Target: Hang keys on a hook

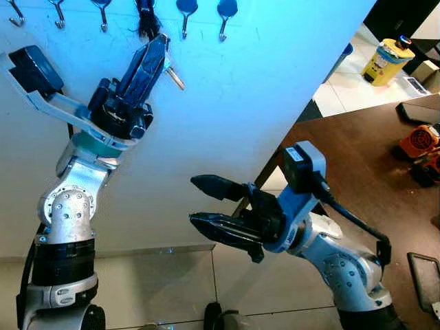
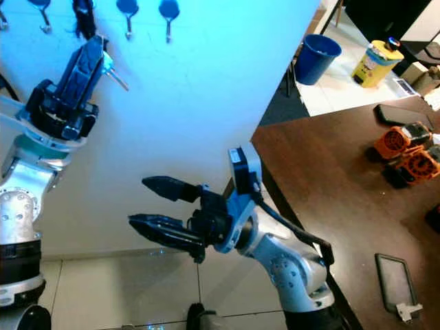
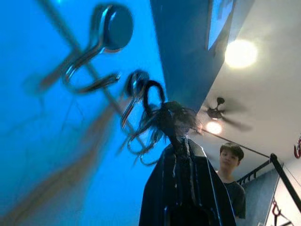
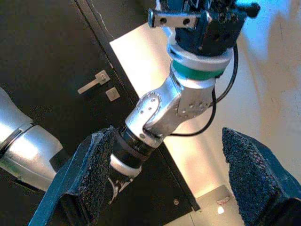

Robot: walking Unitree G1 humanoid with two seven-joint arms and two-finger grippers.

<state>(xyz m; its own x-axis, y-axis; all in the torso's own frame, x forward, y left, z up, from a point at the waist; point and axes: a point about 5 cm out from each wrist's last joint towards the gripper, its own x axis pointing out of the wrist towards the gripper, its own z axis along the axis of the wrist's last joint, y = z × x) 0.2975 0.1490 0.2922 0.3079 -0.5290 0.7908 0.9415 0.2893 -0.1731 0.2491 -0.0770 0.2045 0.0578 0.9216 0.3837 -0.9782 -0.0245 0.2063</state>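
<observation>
A row of blue-capped wall hooks (image 1: pixel 185 14) runs along the top of the pale wall. My left gripper (image 1: pixel 160 42) is raised just under them, shut on a bunch of keys. One silver key (image 1: pixel 175 78) sticks out sideways below the fingertips. A black tassel (image 1: pixel 146 20) rises from the tips beside a hook. In the left wrist view the tassel and its black cord loop are close to a hook (image 3: pixel 110 33); I cannot tell whether the loop is over it. My right gripper (image 1: pixel 204 203) is held low in front of the wall, open and holding nothing.
A brown table (image 1: pixel 364 179) stands at the right with orange devices (image 1: pixel 419 141) and a dark phone (image 2: pixel 395 278) on it. Beyond it are a blue bin (image 2: pixel 315 58) and a yellow canister (image 1: pixel 386 60). A person (image 3: pixel 231 162) stands behind, in the left wrist view.
</observation>
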